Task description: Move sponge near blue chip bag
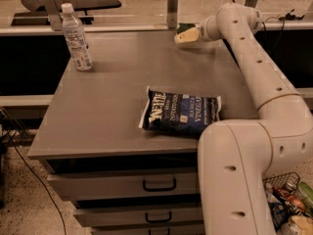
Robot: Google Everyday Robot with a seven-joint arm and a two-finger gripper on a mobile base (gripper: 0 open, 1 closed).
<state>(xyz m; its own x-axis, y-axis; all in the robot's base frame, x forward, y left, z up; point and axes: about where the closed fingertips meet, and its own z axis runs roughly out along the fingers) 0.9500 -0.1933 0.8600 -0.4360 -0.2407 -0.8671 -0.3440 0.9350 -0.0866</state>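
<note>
The sponge (184, 27) shows as a small dark green patch at the table's far edge, right of centre, partly hidden by my gripper. My gripper (186, 35) is pale and reaches in from the right, right at the sponge, touching or just in front of it. The blue chip bag (182, 113) lies flat near the table's front right, white lettering up, well apart from the sponge. My arm runs from the gripper down the table's right side to the large elbow in the foreground.
A clear water bottle (77, 38) stands upright at the back left of the grey table (107, 92). A metal post (172, 6) rises behind the far edge. Drawers (159, 185) sit under the table. A wire basket (288, 199) of items is on the floor at right.
</note>
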